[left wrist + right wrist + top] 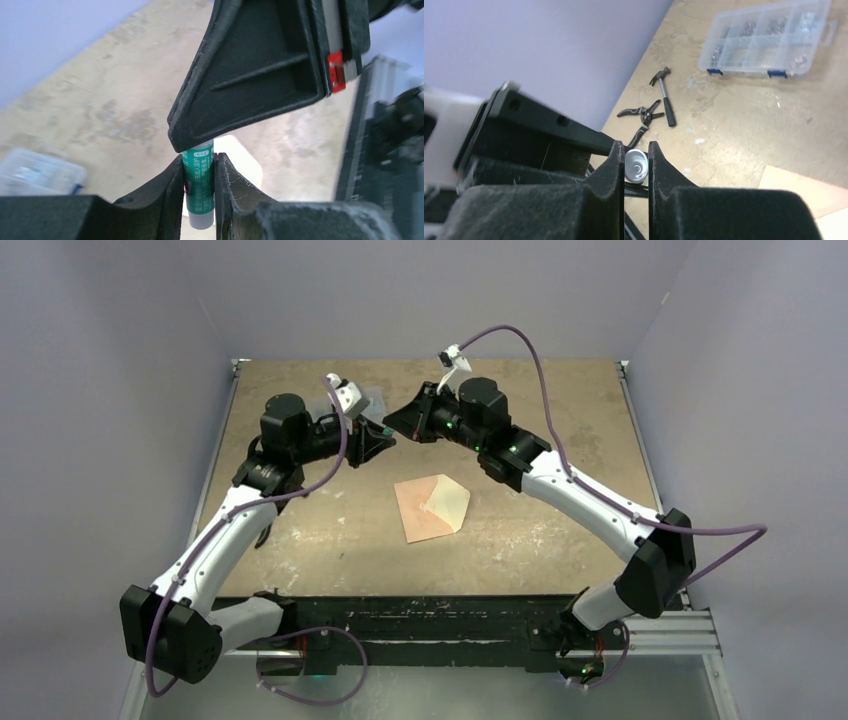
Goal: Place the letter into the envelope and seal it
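A glue stick with a green label stands between the fingers of my left gripper, which is shut on its body. My right gripper meets it from the other side, above the back of the table, and its jaws are closed round the stick's white round cap. In the top view the two grippers, left and right, are tip to tip. The salmon envelope lies flat mid-table in front of them, its paler cream flap open. The letter does not show as a separate sheet.
A clear plastic organiser box lies at the back of the table. A small hammer and pliers lie near the left wall. The table's metal front rail runs between the arm bases.
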{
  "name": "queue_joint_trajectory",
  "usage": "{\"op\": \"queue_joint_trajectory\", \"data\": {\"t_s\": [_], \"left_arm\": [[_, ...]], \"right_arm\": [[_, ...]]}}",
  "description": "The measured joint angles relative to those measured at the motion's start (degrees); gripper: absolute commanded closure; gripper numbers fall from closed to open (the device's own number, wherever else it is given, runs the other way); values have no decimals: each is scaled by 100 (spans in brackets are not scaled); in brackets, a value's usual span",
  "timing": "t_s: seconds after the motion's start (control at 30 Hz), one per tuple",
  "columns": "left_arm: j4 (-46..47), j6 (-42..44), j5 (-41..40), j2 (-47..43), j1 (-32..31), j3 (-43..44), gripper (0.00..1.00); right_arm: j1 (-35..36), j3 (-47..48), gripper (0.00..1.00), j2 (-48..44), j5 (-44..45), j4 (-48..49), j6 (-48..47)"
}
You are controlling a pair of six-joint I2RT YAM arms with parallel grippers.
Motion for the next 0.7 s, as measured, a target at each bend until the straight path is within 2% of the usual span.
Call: {"op": "queue_joint_trajectory", "data": {"t_s": [0.23, 0.27, 0.33, 0.37, 0.4, 0.43, 0.5, 0.7], "left_arm": [[-22, 2500, -348, 7, -42, 0, 100], [7, 2719, -343, 20, -42, 0, 100], [44, 2951, -297, 96, -42, 24, 100], [15, 2986, -247, 173, -42, 90, 100], [-9, 2990, -199, 243, -42, 155, 100], [-46, 2903, -142, 328, -42, 234, 100], [-94, 2621, 24, 446, -42, 299, 100], [-313, 1757, 1001, 586, -37, 302, 100]], "right_arm": [[20, 459, 100, 269, 879, -767, 1648], [20, 468, 94, 278, 892, -780, 1816], [2, 468, 53, 280, 896, -796, 2055], [-7, 468, 26, 280, 905, -807, 2076], [-22, 468, 16, 269, 898, -796, 2055], [-35, 437, 11, 227, 857, -737, 1943], [-72, 160, 5, -46, 688, -531, 1375], [-269, -730, 9, -1375, -442, -356, -1008]]}}
